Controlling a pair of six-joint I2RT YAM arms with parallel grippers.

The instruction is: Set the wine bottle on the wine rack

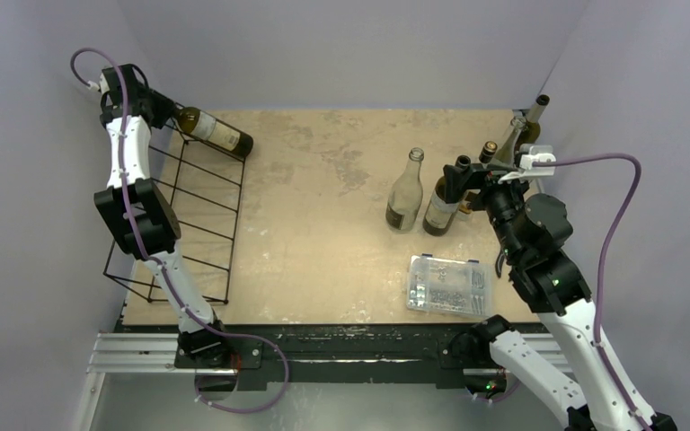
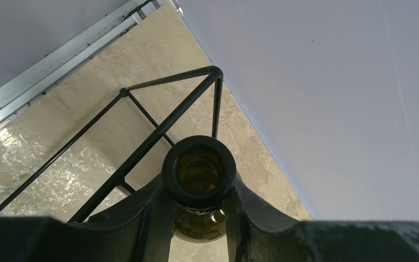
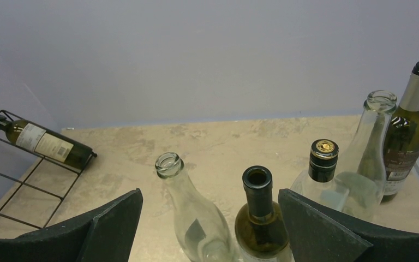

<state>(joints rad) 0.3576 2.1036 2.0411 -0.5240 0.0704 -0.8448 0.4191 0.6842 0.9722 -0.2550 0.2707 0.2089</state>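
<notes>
The left gripper (image 1: 169,113) is clamped on the neck of the wine bottle (image 1: 216,133), which lies just beyond it across the far end of the wine rack (image 1: 199,229).
From the left wrist the bottle's open mouth and some of its green glass show, wedged between the dark fingers (image 2: 142,218). Most of its body is hidden past them, and the rack's wires run off under the gripper, so I cannot tell whether the glass bears fully on the wires. The right gripper (image 3: 211,218) stands wide apart with its fingertips in view. A dark green bottle (image 3: 258,215) and a clear bottle (image 3: 193,218) stand between its fingers, and contact cannot be made out.
</notes>
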